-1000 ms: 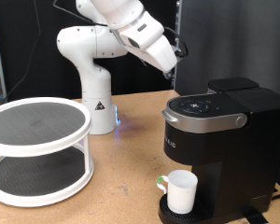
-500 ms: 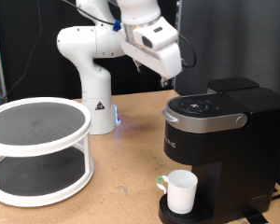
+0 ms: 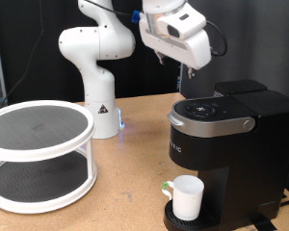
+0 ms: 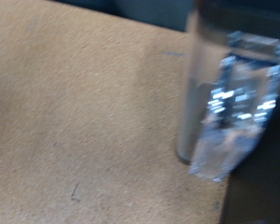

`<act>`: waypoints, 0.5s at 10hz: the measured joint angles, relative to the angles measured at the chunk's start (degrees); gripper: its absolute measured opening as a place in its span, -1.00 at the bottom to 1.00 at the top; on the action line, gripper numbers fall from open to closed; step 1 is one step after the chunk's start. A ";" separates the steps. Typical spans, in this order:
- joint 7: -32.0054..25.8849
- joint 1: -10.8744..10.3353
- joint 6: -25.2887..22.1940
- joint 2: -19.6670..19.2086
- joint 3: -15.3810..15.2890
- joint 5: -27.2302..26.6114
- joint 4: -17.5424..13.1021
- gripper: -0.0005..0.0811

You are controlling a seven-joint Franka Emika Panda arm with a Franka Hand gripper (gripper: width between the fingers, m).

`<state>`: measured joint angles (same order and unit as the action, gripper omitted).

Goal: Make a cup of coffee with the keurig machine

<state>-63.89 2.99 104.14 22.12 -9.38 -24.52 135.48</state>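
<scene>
We find the cup (image 3: pixel 188 197) standing on the drip tray at the base of the keurig machine (image 3: pixel 229 144), whose lid is shut, on the desk (image 3: pixel 125 192). The tool (image 3: pixel 188 75) hangs over the desk beyond the machine; its jaws are fully open.

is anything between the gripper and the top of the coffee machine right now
Nothing visible. In the exterior view the gripper hangs in open air just higher than the coffee machine, over the table beyond it. The cup sits below on the drip tray, out of that path.
</scene>
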 joint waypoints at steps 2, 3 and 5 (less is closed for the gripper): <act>5.30 0.00 -0.49 -3.20 -0.67 -0.93 -4.52 0.99; 7.11 0.03 -1.25 -5.28 -0.69 -1.32 -6.59 0.99; 6.45 0.04 -1.01 -5.19 -1.12 2.85 -6.32 0.99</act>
<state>-57.44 3.03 103.13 16.93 -10.51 -21.67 129.17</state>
